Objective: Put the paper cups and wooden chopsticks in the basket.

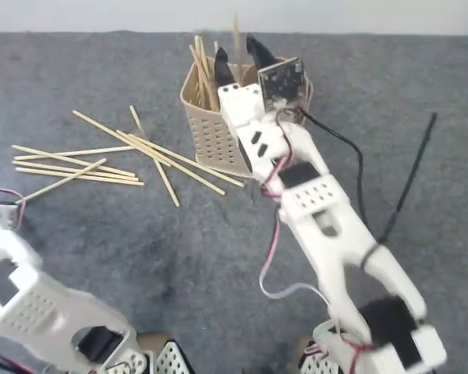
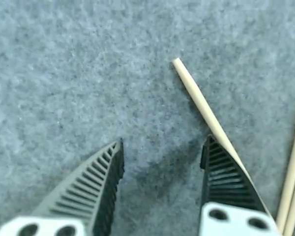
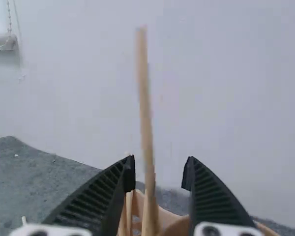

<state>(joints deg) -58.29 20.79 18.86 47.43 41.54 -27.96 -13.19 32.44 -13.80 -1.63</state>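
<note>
While your right hand [image 1: 237, 48] hangs spread over the basket [image 1: 210, 136], pinching nothing, you can see thin, pale wooden chopsticks [image 1: 203, 74] standing upright inside that perforated beige tub, one rising between the fingers. Loose chopsticks [image 1: 101, 160] lie scattered and crossed on the grey counter [image 1: 140, 249] beside the basket. Your left hand [image 2: 163, 142] is spread low over the counter, with one stick [image 2: 196, 96] just beside a finger.
</note>
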